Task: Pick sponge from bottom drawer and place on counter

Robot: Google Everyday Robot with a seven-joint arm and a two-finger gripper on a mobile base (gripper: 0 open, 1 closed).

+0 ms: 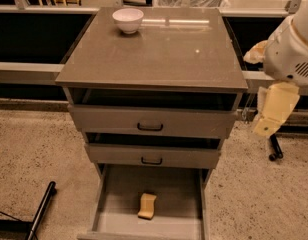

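Note:
The sponge [147, 206], a small pale-yellow block, lies on the floor of the bottom drawer [119, 196], which is pulled out toward me. The counter [159, 54] is the glossy grey-brown top of the cabinet. My gripper [269, 121] hangs off the cabinet's right side, higher than the counter and pointing down, well above and to the right of the sponge. It holds nothing that I can see.
A white bowl [128, 20] stands at the counter's back left. The two upper drawers [150, 124] with black handles are slightly ajar. A black rod [41, 209] lies on the speckled floor at the left. A chair caster [275, 151] is on the right.

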